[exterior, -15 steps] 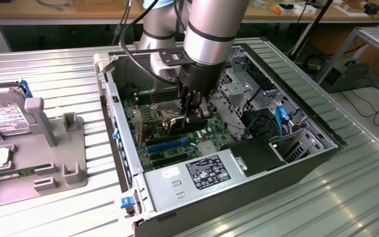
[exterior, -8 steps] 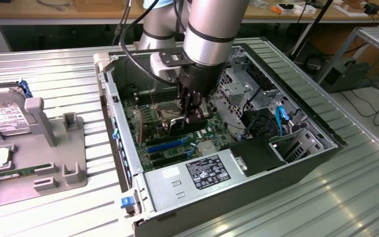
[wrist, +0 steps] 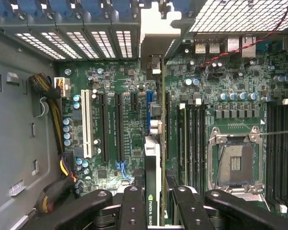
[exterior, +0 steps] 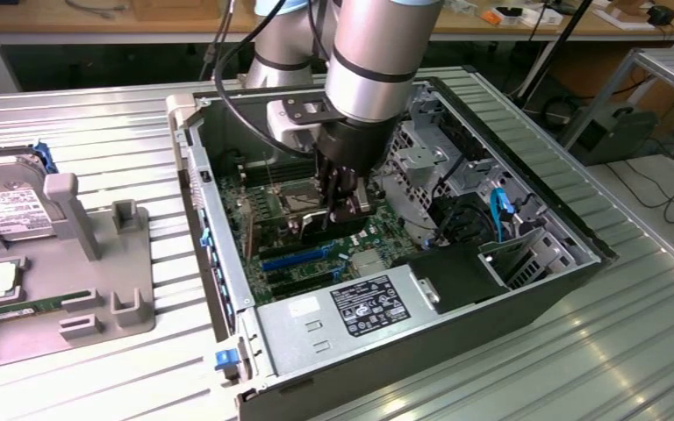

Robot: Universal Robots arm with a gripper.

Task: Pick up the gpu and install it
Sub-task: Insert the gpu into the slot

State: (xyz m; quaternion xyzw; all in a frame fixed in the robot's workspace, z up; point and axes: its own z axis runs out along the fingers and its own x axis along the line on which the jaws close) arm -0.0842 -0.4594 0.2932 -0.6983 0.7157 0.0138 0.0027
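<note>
- Ribbed metal table (exterior: 641, 351) carried the open computer case (exterior: 548, 289).
- My gripper (exterior: 343, 210) hung down inside it, over the motherboard (wrist: 125, 76).
- My fingers (wrist: 133, 208) were clamped on the gpu (wrist: 153, 143), held edge-on among the expansion slots (wrist: 119, 124), its bracket end toward the vented wall (wrist: 86, 43).

We count one robot arm (exterior: 372, 53) with one gripper (exterior: 343, 209), one gpu (wrist: 153, 163), one open computer case (exterior: 490, 351), one power supply (exterior: 349, 305) at the lower centre of the exterior view, one CPU socket (wrist: 235, 163), one white expansion slot (wrist: 86, 123), and, at the exterior view's left edge, one hard drive (exterior: 3, 206) and one grey tray (exterior: 103, 272).
</note>
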